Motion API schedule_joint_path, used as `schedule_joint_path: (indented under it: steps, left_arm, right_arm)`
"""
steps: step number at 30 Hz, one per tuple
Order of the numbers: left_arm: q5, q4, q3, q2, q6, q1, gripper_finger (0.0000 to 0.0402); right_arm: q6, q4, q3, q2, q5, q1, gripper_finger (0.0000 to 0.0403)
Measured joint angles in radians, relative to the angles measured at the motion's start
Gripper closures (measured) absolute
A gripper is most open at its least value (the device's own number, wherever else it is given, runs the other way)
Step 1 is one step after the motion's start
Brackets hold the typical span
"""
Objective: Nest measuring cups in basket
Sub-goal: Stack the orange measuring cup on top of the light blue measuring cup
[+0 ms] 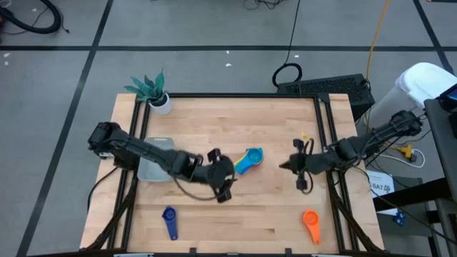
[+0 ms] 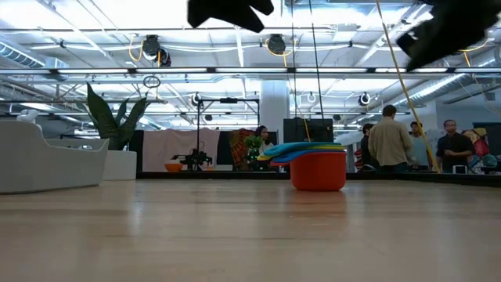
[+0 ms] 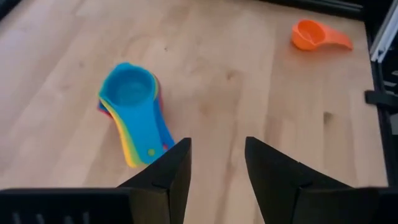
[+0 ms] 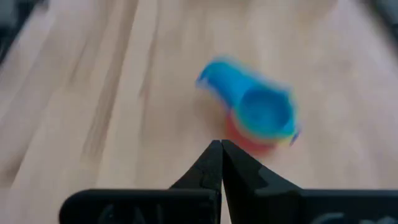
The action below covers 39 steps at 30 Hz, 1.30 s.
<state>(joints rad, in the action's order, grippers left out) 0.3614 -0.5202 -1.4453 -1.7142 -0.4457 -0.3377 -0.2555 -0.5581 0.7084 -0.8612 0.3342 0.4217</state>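
Stacked measuring cups point(image 1: 248, 160), light blue on top, lie on the wooden table point(image 1: 271, 128), which serves as landmark. From table height the stack's lowest bowl shows red-orange point(image 2: 318, 171), which the overhead camera hides. An orange cup point(image 1: 310, 224) and a dark blue cup point(image 1: 170, 221) lie apart near the table's front edge. The basket point(image 1: 155, 168) sits at the table's left side, its contents hidden under the arm. Just left of the stack, the left gripper point(image 1: 227, 180) has its fingers point(image 3: 171, 177) parted. Right of the stack, the right gripper point(image 1: 287, 165) is closed tight on nothing.

Overhead view straight down, low view level, both wrist views share nested cups point(image 3: 134, 112)
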Motion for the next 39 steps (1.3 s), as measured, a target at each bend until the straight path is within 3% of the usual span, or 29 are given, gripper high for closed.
schedule_joint_path:
  steps: [6,10,16,24,28,39]
  left_arm:
    - [0.143,0.032,0.008,0.000,-0.035,-0.103,0.0250]
    - [0.212,0.045,0.008,0.000,-0.024,-0.132,0.0250]
    - [0.228,0.030,0.008,0.000,-0.038,-0.134,0.0250]
    - [0.252,-0.025,0.008,0.000,-0.055,-0.134,0.0250]
    - [0.259,-0.035,0.008,0.000,-0.062,-0.134,0.0250]
    - [0.275,-0.038,0.008,0.000,-0.046,-0.134,0.0250]
  right_arm:
    - [-0.186,-0.314,0.065,-0.004,-0.211,0.099,0.0403]
    - [-0.265,-0.391,0.108,-0.022,-0.289,0.223,0.0392]
    - [-0.397,-0.398,0.112,-0.126,-0.408,0.351,0.0329]
    - [-0.618,-0.317,0.055,-0.296,-0.448,0.447,0.0238]
    - [-0.720,-0.242,0.026,-0.331,-0.495,0.482,0.0223]
    - [-0.906,-0.113,0.025,-0.354,-0.460,0.504,0.0220]
